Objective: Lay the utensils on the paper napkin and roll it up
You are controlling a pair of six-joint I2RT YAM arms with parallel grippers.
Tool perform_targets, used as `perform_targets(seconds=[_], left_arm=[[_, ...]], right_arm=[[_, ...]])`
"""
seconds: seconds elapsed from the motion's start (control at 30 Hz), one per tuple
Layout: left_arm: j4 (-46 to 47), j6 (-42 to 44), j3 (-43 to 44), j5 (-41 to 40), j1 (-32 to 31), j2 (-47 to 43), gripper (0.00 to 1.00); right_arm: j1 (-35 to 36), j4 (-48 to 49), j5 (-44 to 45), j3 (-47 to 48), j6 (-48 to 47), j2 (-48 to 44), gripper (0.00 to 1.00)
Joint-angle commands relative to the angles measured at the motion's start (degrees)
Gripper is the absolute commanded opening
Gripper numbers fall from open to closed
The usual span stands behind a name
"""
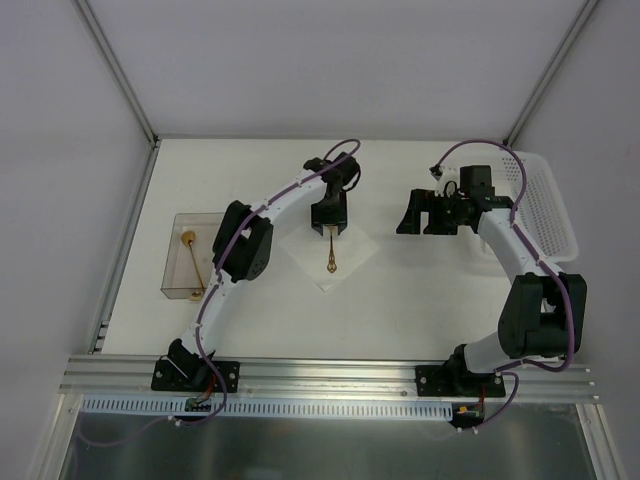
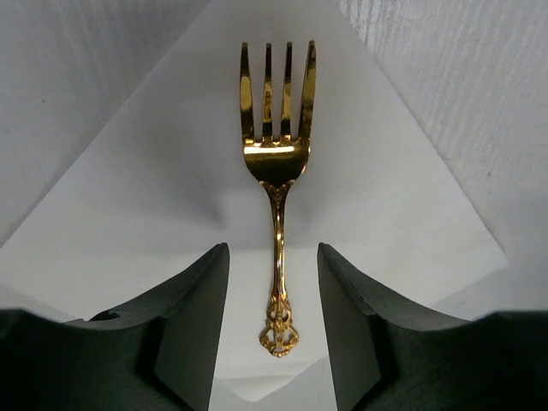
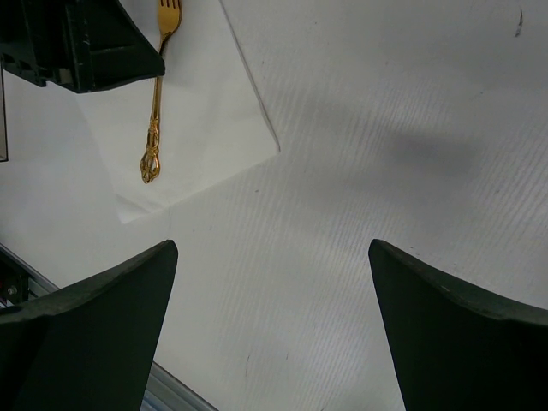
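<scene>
Seen from above, the thin square white paper napkin [image 1: 345,262] lies as a diamond in the middle of the white table [image 1: 420,305]. The slim gold-coloured metal fork [image 1: 330,256] rests on it. The left pincer [image 1: 330,228] hangs over the fork's upper end. At centre left of the frame, a gold-coloured spoon-like piece [image 1: 193,262] sits inside a clear brownish plastic tray [image 1: 176,275]. The right pincer [image 1: 425,222] is right of centre, well apart from the napkin, near a white perforated plastic basket [image 1: 545,205].

In the left wrist view, the fork [image 2: 276,163] lies flat on the napkin [image 2: 154,197] with its tines toward the top. The left pincer [image 2: 273,253] is released, its jaws flanking the handle with a gap on each side.

In the right wrist view, the right pincer [image 3: 272,248] is spread wide over bare table [image 3: 385,128], grasping nothing. The fork [image 3: 155,111] and napkin [image 3: 214,111] show at upper left, beside the left pincer [image 3: 128,51].
</scene>
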Motion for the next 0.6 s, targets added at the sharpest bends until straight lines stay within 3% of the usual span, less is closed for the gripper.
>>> perform_targets(seconds=[0.0, 0.23, 0.33, 0.57], left_arm=[[-2.98, 1.4, 0.98, -2.07, 0.38, -10.21, 0.47], [-2.89, 4.9, -10.43, 2.76, 8.72, -30.74, 0.44], [-2.89, 7.99, -18.87, 2.67, 15.11, -39.8, 0.5], [-4.12, 17.03, -33.89, -0.22, 27.51, -49.59, 0.5]], right_arm=[[-0.39, -0.6, -1.33, 1.57, 0.2, 0.3, 0.99], [0.49, -1.74, -3.27, 4.12, -0.76, 2.68, 0.99], [2.06, -2.71, -3.01, 5.26, -1.38, 4.08, 0.99], [4.97, -3.32, -2.48, 6.41, -1.29, 6.72, 0.99]])
